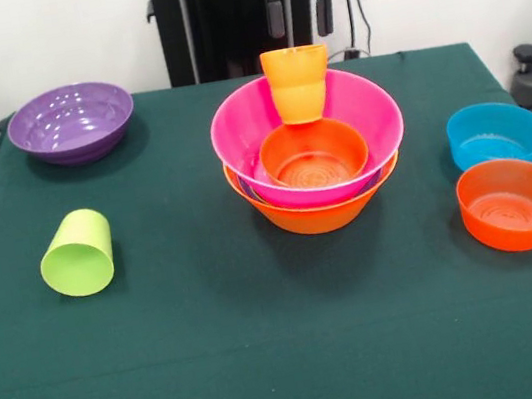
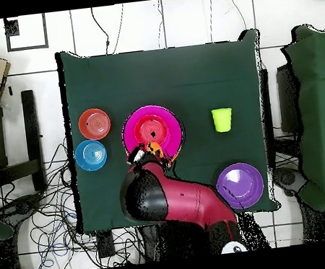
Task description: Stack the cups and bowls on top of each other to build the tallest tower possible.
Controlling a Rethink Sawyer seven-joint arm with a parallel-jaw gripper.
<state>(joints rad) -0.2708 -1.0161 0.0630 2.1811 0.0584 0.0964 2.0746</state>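
The tower stands mid-table: a yellow-orange bowl (image 1: 319,213) at the base, a thin purple rim above it, then the pink bowl (image 1: 375,121) (image 2: 165,122), with a small red-orange bowl (image 1: 315,156) nested inside. An orange cup (image 1: 297,83) stands upright at the pink bowl's far inner side, its foot at the small bowl's far rim. My gripper (image 1: 301,32) is open directly above the cup, fingertips just over its rim; the overhead view shows it (image 2: 142,155) at the bowl's edge. A lime green cup (image 1: 77,253) (image 2: 222,119) lies on its side, mouth towards the camera.
A wide purple bowl (image 1: 72,122) (image 2: 239,185) sits at the far left. A blue bowl (image 1: 493,133) (image 2: 91,155) and a red-orange bowl (image 1: 515,204) (image 2: 94,123) sit together at the right. The small lime green bowl is out of view. My arm (image 2: 172,197) reaches over the table's edge.
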